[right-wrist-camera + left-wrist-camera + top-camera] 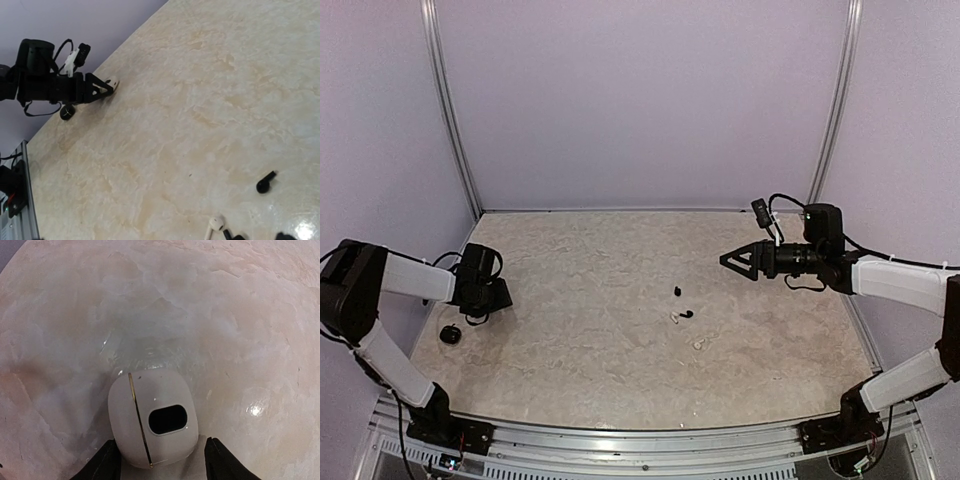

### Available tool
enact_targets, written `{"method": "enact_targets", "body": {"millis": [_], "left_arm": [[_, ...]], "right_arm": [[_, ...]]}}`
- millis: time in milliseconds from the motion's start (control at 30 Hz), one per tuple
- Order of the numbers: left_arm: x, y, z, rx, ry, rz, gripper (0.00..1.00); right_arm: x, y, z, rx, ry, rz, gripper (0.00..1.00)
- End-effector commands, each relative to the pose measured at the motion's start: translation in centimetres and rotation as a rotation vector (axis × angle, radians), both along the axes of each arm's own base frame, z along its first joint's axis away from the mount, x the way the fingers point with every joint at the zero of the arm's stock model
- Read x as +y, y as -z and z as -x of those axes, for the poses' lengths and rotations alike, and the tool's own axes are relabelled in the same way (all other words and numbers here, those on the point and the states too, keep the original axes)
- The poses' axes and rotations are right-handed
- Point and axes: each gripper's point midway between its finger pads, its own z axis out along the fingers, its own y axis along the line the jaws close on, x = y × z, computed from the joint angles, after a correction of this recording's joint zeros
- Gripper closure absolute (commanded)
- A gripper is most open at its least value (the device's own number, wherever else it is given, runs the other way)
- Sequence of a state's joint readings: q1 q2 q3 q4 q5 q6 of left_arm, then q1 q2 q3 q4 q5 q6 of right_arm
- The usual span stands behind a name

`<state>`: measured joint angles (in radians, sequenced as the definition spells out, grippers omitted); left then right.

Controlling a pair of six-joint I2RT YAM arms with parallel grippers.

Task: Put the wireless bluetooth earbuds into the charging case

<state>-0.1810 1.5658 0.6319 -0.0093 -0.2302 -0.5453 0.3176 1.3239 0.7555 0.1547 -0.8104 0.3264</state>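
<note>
A white charging case [152,415] lies shut on the marble table, its dark oval window facing up. My left gripper [160,460] is open, one finger on each side of the case, the left finger close against it and the right one apart. The case also shows at the left gripper's tips in the right wrist view [113,82]. Two black earbuds [677,291] [688,313] and two white earbuds [674,318] [700,343] lie loose mid-table. My right gripper [725,260] hovers open and empty, up and to the right of them.
A small round black object [450,334] lies near the table's left edge, just in front of the left gripper. Purple walls with metal posts close the back and sides. A metal rail [640,440] runs along the near edge.
</note>
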Motion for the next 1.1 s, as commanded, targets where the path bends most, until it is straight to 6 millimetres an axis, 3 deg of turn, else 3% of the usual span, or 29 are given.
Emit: {"method": "enact_targets", "body": {"millis": [0,133,233,500,700,833,900,1067], "left_arm": [[-0.2,0.6,0.1,0.051,0.005,-0.041,0.39],[0.5,0.2,-0.4,0.06,-0.025,-0.081,0.31],[0.7,0.2,-1.0,0.071,-0.03,-0.097,0.31],[0.3,0.7,-1.9,0.078,-0.015,-0.089,0.42],[-2.1,0.9,-2.8,0.077,0.065,-0.123,0.52],[-5.5,-0.1,-3.9,0.04,0.168,-0.195,0.56],[-8.2,-1.1,-4.3,-0.006,0.241,-0.207,0.57],[-18.2,-7.4,-4.4,-0.261,0.517,-0.157,0.59]], "right_arm": [[0.3,-0.7,0.2,-0.01,-0.025,-0.011,0.0],[0.3,-0.6,0.2,-0.008,-0.027,-0.009,0.0],[0.3,-0.7,0.2,-0.015,-0.029,-0.007,0.0],[0.2,-0.7,0.2,-0.016,-0.024,-0.001,0.01],[0.4,0.4,0.3,0.022,-0.033,-0.014,0.0],[0.6,0.7,0.7,0.043,-0.046,-0.026,0.01],[0.5,0.7,0.9,0.045,-0.045,-0.026,0.01],[0.3,0.9,1.3,0.053,-0.03,-0.013,0.0]]}}
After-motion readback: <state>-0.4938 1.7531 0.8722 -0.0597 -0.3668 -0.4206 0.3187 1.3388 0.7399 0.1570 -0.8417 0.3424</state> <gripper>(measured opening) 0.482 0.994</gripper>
